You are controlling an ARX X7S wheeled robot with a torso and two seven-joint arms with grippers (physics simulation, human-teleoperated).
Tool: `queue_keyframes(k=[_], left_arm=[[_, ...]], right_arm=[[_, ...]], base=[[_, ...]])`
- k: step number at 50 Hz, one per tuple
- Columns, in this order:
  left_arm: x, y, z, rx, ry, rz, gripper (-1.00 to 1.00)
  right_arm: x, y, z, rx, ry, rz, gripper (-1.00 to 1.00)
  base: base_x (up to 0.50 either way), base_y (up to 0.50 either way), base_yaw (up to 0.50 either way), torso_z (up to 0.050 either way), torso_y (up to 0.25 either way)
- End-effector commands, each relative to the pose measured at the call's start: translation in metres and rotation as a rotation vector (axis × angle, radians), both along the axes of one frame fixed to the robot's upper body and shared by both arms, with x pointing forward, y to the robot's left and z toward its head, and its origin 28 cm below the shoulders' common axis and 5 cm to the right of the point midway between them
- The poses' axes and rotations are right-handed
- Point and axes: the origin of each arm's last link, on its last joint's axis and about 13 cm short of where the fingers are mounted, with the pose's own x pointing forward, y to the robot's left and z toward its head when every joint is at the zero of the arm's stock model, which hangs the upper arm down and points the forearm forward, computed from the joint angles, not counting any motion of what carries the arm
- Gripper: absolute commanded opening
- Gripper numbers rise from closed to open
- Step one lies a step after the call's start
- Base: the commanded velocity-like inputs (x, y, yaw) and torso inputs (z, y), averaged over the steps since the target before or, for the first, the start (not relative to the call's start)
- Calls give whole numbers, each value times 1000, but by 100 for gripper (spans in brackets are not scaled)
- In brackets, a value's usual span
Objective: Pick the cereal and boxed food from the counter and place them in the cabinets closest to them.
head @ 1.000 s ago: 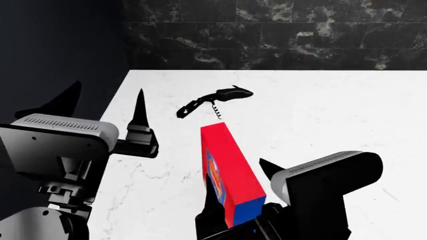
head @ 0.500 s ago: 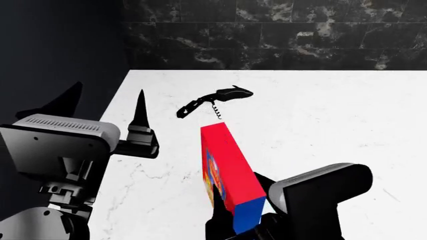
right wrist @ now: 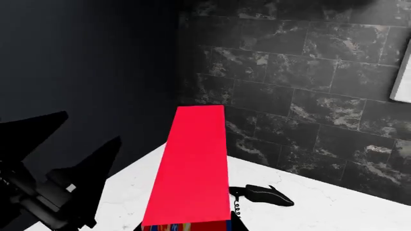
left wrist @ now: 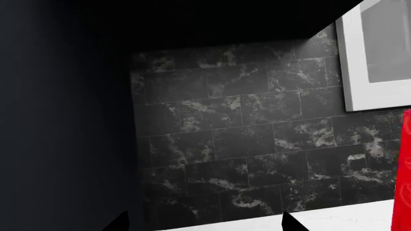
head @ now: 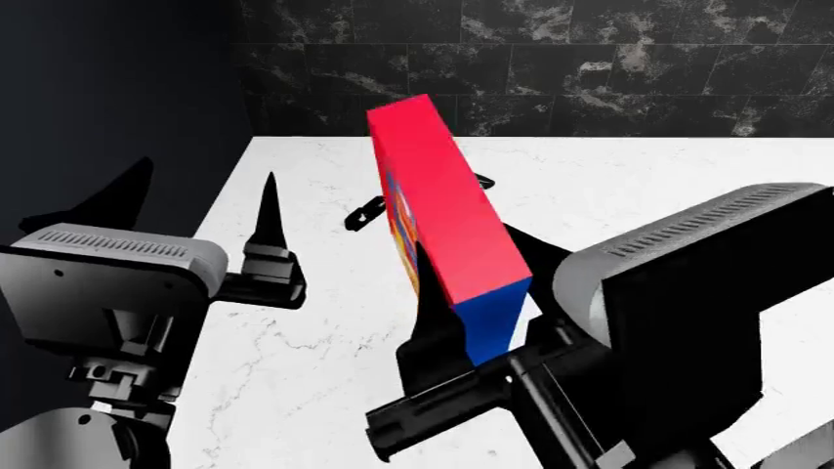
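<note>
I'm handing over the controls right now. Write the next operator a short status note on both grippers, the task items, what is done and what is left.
Right gripper: shut on the boxed food, held up off the counter, tilted, red end toward the back wall.
Left gripper: open, empty, hovering over the counter's left edge.
Corkscrew: lying on the counter behind the box, not part of the job.
Cereal: not in any view.
Done: boxed food picked up.
Left: put the boxed food in its nearest cabinet; a white framed door shows up on the back wall. Then find the cereal and stow it too.
</note>
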Motion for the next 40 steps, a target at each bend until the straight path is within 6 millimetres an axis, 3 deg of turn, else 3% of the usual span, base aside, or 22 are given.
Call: queue_keyframes(k=[1,4,10,22,33,40], left_arm=[[-1,1,0,-5,-9,5,100],[-2,1,0,-7,-9,5,100],[-1,0,0,-6,-10,4,100],[0,0,1,-3,-11,2,100],[1,0,-1,-4,-8,4,100],[2,-1,-1,-4,-6,4,100]], right_arm=[[1,-3,45,-35,-254,-65,-100],[3,-3,55,-54,-353,-66,-100],[-12,-4,76,-82,-473,37,-100],[-21,1,92,-86,-643,109,-100],[-4,-2,126,-11,-896,20,-100],[8,-3,141,-16,-966,19,-100]], base=[[0,0,0,0,0],[0,0,0,0,0],[0,0,0,0,0],[0,0,0,0,0],[0,0,0,0,0],[0,0,0,0,0]])
